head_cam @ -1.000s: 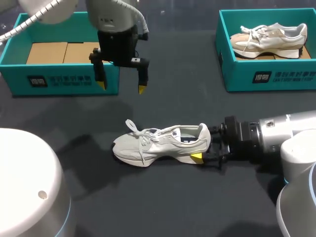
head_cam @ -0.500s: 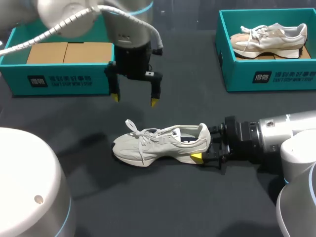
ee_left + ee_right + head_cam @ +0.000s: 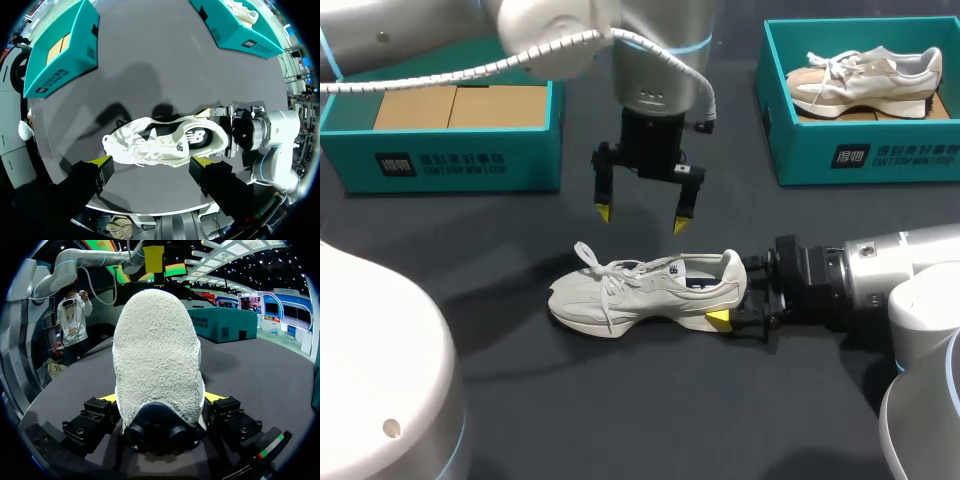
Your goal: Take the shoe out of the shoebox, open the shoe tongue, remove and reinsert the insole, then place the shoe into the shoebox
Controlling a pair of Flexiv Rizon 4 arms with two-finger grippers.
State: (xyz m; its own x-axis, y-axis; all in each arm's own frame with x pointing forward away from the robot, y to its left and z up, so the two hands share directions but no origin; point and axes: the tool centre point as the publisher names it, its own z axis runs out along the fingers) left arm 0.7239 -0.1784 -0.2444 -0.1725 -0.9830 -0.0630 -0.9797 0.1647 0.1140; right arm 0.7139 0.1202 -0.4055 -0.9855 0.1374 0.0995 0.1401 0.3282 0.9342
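Our left claw (image 3: 641,217) hangs over the tabletop (image 3: 620,400) with its fingers spread wide and nothing between them. It is above the middle of the shoe (image 3: 640,290) and not touching it. Our right claw (image 3: 732,292) lies low at the heel, pressing it from both sides; its wrist view shows the yellow tips tight against the back of the shoe (image 3: 157,365).

The left shoebox (image 3: 440,160) holds only cardboard, and the right shoebox (image 3: 860,155) holds a second shoe (image 3: 865,80). Both stand well apart from our shoe, which rests on its sole in the open, toe towards our left.

We judge it to be a light running shoe. The sole should be fairly stiff and grippy. The upper looks like soft mesh and suede that will dent and fold under a pinch. The heel is the firmest part of the upper, so the right claw's hold there should keep the shoe from sliding or tipping.

The tongue (image 3: 150,136) is thin and floppy, so we would pinch its free top edge and avoid the laces (image 3: 588,255), which would simply slip. The insole sits down in the opening and we cannot make it out clearly. We expect it to be thin and bendy, and easiest to lift at its heel end.
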